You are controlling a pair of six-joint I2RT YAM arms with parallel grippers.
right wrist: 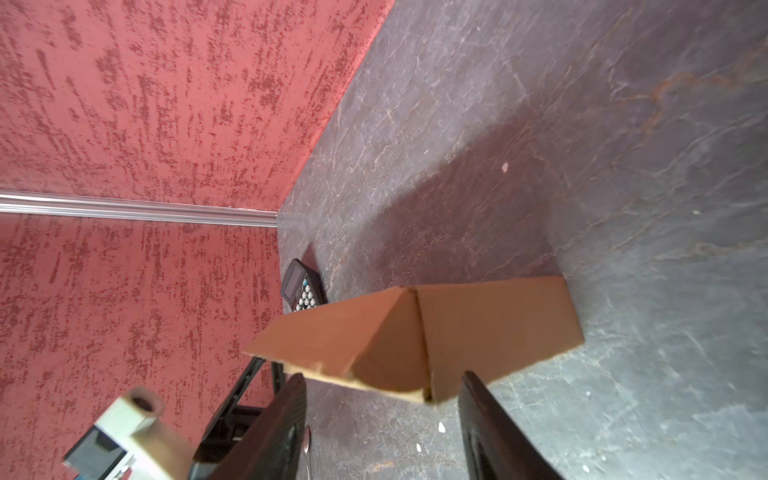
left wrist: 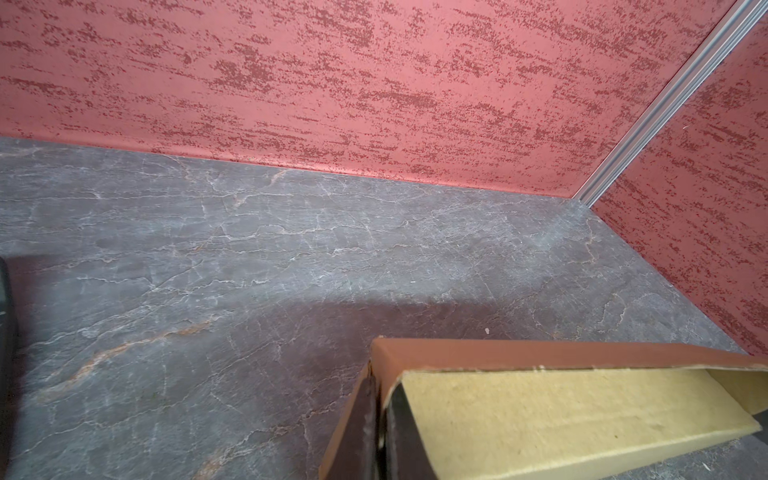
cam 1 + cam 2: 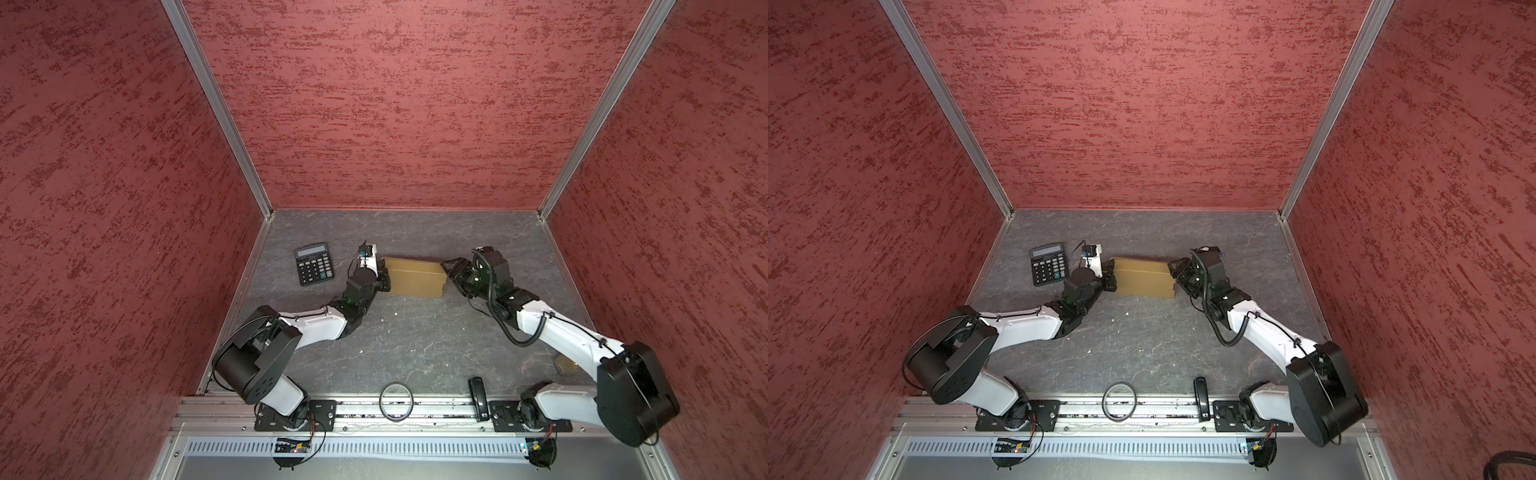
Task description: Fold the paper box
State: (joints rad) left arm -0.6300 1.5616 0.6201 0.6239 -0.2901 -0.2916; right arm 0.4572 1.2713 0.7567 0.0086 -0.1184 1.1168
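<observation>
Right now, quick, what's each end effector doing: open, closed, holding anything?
Left end effector: closed on the paper box wall.
Right end effector: open, straddling the box's corner, not gripping.

The grey, veined table carries a black calculator at centre-left of the frame. The tan paper box is to its right at centre, with tiny white scraps lower down. A black ring straddles the table's lower edge.

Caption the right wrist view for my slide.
Open right hand straddling a corner of the paper box, calculator beyond on the grey table.
</observation>
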